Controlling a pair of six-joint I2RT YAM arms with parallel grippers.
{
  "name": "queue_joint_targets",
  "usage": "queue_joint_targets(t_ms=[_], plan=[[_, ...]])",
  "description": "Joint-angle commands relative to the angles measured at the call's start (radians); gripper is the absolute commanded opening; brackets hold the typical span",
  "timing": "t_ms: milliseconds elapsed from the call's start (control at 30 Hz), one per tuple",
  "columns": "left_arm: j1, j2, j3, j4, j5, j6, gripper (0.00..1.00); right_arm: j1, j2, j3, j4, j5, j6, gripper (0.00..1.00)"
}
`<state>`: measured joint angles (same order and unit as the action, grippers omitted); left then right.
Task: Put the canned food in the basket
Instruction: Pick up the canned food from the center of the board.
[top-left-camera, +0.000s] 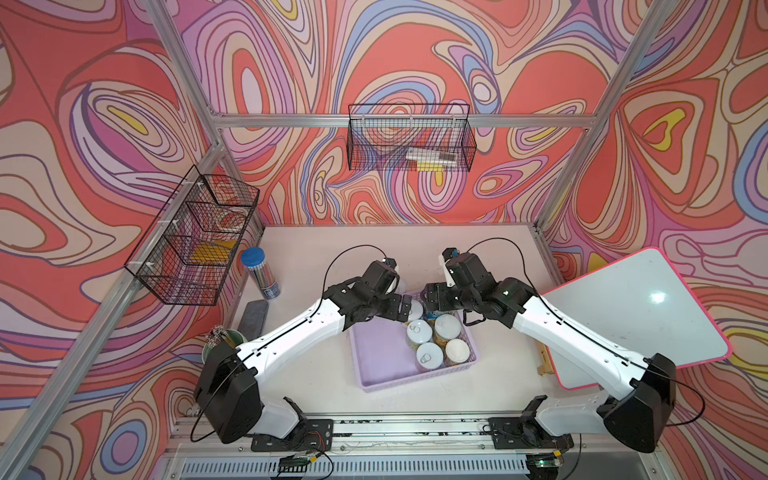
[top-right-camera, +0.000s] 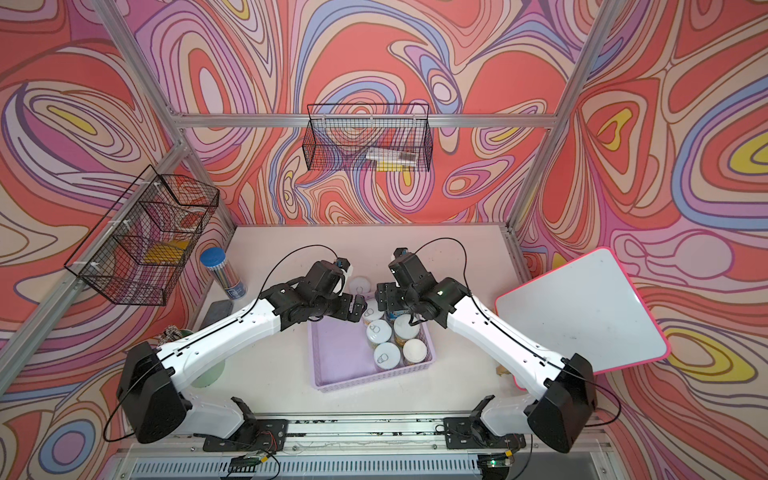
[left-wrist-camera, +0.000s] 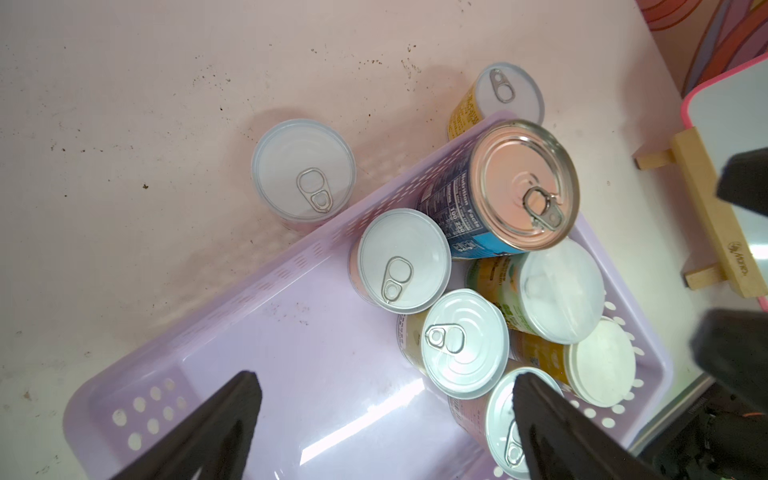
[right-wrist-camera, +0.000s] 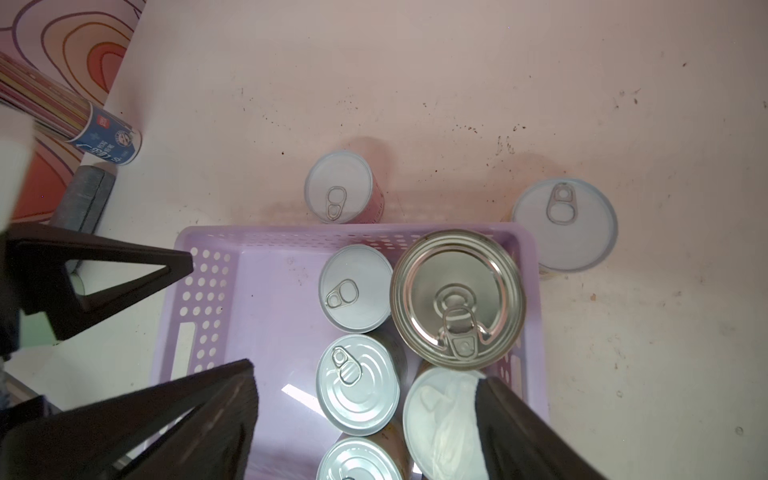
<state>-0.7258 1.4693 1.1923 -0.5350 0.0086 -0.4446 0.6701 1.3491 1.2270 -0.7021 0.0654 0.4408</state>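
Observation:
The lilac basket (top-left-camera: 374, 353) (top-right-camera: 336, 357) (left-wrist-camera: 311, 374) (right-wrist-camera: 266, 311) lies mid-table. Several small cans (top-left-camera: 430, 355) (left-wrist-camera: 403, 259) (right-wrist-camera: 357, 384) stand in its right half. The bigger blue-labelled can (left-wrist-camera: 528, 187) (right-wrist-camera: 457, 299) stands in the basket's far right corner. Two small cans (left-wrist-camera: 303, 170) (left-wrist-camera: 509, 91) stand on the table just beyond the basket's far wall; in the right wrist view they are one can (right-wrist-camera: 338, 187) and its neighbour (right-wrist-camera: 563, 224). My left gripper (top-left-camera: 405, 309) (left-wrist-camera: 384, 380) hangs open over the basket, empty. My right gripper (top-left-camera: 432, 297) (right-wrist-camera: 365, 374) hovers open above the cans, holding nothing.
A clear pencil tube with a blue cap (top-left-camera: 259, 272), a grey block (top-left-camera: 253, 318) and a green cup (top-left-camera: 220, 340) stand along the left edge. A pink-rimmed whiteboard (top-left-camera: 631, 316) on a wooden stand (left-wrist-camera: 706, 220) leans at the right. Black wire baskets (top-left-camera: 195, 237) (top-left-camera: 409, 137) hang on the frame.

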Motion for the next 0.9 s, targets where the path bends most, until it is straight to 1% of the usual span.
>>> queue_joint_targets(t_ms=[0,167,367,600,867], plan=[[0.009,0.064,0.08,-0.103,-0.051,0.005,0.99,-0.037,0.004,0.028,0.068,-0.094,-0.083,0.84],[0.015,0.176,0.199,-0.173,-0.089,-0.001,0.99,-0.121,0.005,0.021,0.114,-0.207,-0.079,0.84],[0.059,0.297,0.339,-0.238,-0.09,0.014,0.99,-0.162,-0.001,0.013,0.123,-0.274,-0.067,0.84],[0.099,0.436,0.487,-0.299,-0.08,0.029,0.99,-0.175,-0.032,-0.015,0.127,-0.306,-0.043,0.83],[0.112,0.581,0.637,-0.361,-0.073,0.038,0.99,-0.178,-0.062,-0.051,0.113,-0.29,-0.03,0.83]])
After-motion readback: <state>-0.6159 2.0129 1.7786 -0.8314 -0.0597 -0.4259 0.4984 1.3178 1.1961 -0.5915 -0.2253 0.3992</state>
